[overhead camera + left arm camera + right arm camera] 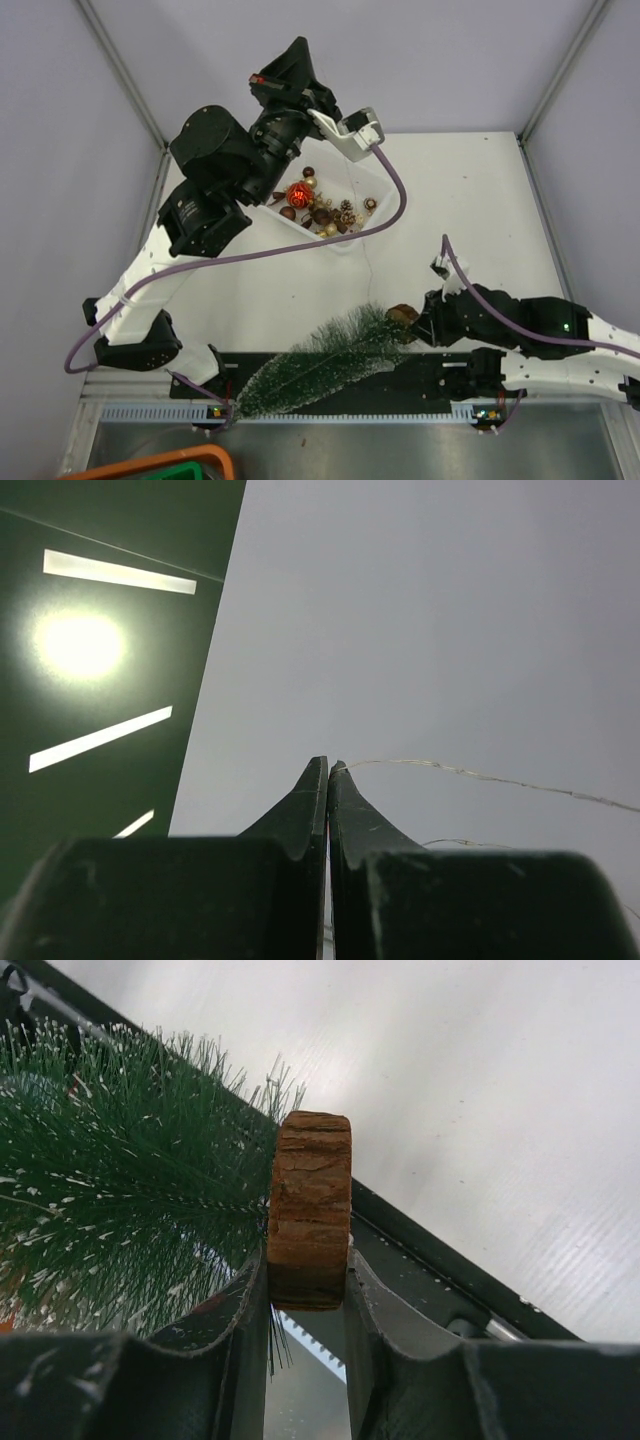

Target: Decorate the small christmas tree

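Table (480, 200) is plain white and matte, boxed in by pale grey wall panels on aluminium posts (120, 70). A black strip (440, 365) and a ribbed white rail (350, 412) run along the bottom of the top view, with grey metal below them and an orange-rimmed green thing (180, 462) in the lower left corner. Your small christmas tree (320, 365) is over on its side at lower centre. It runs diagonally, tip to the lower left over the black strip and wooden disc base (403, 314) to the upper right. Can't tell whether the bristles touch the surface. Your right gripper (305, 1280) has the disc clamped edge-on, one finger on each flat face, jaws partly apart at the disc's thickness. Frosted green bristles fill the left of that wrist view. Your left gripper (327, 770) is raised at upper centre of the top view and faces bare grey wall. A dark panel with a lamp glow and light strips sits in the upper left of its wrist view. Its fingers are pressed fully together, and a fine wire (480, 777) starts right at the tips and runs off right, apparently pinched. The white tray (300, 230) sits mid-table under that arm. It holds pinecones, small gold and brown baubles and one red bauble (299, 194), well apart from the tree. Purple cables (395, 200) loop over the tabletop.
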`<state>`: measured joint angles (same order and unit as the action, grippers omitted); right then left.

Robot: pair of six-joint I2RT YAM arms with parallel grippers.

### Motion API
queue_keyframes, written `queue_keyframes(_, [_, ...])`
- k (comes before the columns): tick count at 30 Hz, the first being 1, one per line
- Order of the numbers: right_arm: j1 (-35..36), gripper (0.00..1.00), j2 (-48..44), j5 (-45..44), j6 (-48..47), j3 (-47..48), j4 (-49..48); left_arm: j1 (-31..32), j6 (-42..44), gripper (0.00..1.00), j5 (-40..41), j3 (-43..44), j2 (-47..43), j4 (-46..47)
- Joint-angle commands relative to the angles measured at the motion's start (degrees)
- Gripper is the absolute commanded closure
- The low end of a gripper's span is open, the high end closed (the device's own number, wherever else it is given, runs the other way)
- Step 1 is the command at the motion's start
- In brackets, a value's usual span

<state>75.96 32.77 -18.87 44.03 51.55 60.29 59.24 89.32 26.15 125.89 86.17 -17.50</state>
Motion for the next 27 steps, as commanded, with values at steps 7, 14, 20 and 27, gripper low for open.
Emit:
queue_keyframes(7, [0.15, 1.0, -3.06, 8.24, 3.42, -13.04, -19.76, 0.61, 1.65, 1.0, -0.93, 2.61, 1.98, 6.6])
queue_keyframes(14, [0.15, 1.0, -8.07, 10.17, 4.57, -14.9, -21.71, -0.18, 1.47, 1.0, 0.74, 1.74, 1.63, 7.56])
queue_keyframes(20, [0.15, 1.0, -14.57, 12.63, 4.13, -11.12, -22.93, -2.46, -1.68, 1.0, 3.55, -4.76, -1.7, 9.5])
queue_keyframes(27, [0.15, 1.0, -20.46, 13.69, 3.17, -7.7, -27.42, -6.5, -10.47, 1.0, 6.54, -13.01, -8.55, 5.46])
